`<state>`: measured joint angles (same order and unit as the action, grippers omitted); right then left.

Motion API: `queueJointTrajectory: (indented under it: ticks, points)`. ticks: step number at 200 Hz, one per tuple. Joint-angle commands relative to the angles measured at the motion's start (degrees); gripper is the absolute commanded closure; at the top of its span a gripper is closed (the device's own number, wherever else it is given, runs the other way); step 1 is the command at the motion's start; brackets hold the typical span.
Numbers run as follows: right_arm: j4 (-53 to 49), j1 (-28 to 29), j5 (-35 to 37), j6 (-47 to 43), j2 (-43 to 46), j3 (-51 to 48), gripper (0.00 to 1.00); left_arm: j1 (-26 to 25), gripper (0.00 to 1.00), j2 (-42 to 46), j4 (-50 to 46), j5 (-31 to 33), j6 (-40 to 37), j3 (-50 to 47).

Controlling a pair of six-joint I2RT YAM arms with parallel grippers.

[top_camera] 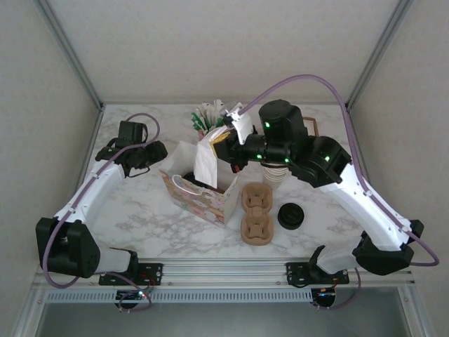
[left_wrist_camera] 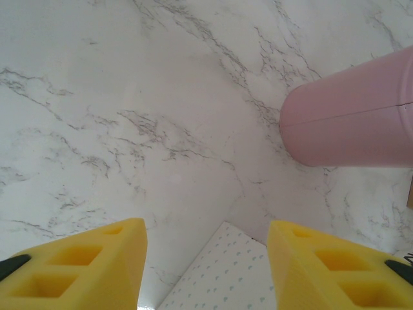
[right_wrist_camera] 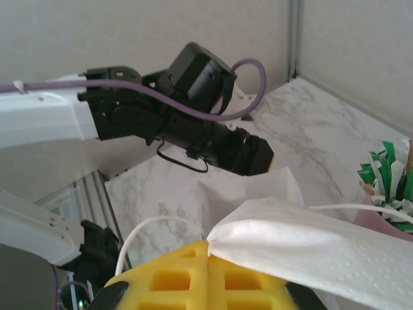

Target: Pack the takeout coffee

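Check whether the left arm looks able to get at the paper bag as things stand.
Probably yes. The left gripper hangs just left of the paper bag, jaws apart, with the dotted white panel showing between them. The right gripper holds a napkin over the bag's far side, away from that approach.

Note the takeout coffee: it stands inside the open patterned paper bag, left of centre on the tabletop. You see its round black lid facing up; the cup body is hidden.

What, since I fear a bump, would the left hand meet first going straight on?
Likely the dotted white panel just before the left hand, or the marble table beyond; depth is unclear.
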<state>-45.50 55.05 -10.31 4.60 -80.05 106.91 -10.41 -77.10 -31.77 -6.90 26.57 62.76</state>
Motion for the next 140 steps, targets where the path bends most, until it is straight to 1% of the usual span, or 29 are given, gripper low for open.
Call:
queueJointTrajectory:
  ticks: [1, 50, 89, 103, 117, 140]
  points:
    - [-4.9, 1.3, -1.3, -3.2, -2.7, 3.5, 1.00, -0.6, 0.48, 1.2, -0.5, 0.6, 0.1, -1.0]
    - [-10.1, 3.5, -7.7, -6.7, -8.3, 7.9, 1.00, -0.6, 0.48, 1.1, -0.5, 0.7, 0.0, -1.0]
    - [-8.7, 3.7, -14.7, -6.4, -9.6, 7.5, 1.00, -0.7, 0.48, 1.0, -0.5, 0.8, -0.1, -1.1]
    - [-7.4, 3.7, -15.2, -5.6, -9.7, 7.2, 1.00, -0.7, 0.48, 0.9, -0.5, 0.8, -0.1, -1.0]
    - [-6.4, 3.7, -14.1, -4.2, -10.0, 7.2, 1.00, -0.7, 0.48, 0.9, -0.5, 0.8, -0.1, -1.0]
    - [-7.8, 3.5, -9.0, -3.1, -10.7, 7.2, 1.00, -0.7, 0.48, 0.8, -0.5, 0.8, -0.1, -1.0]
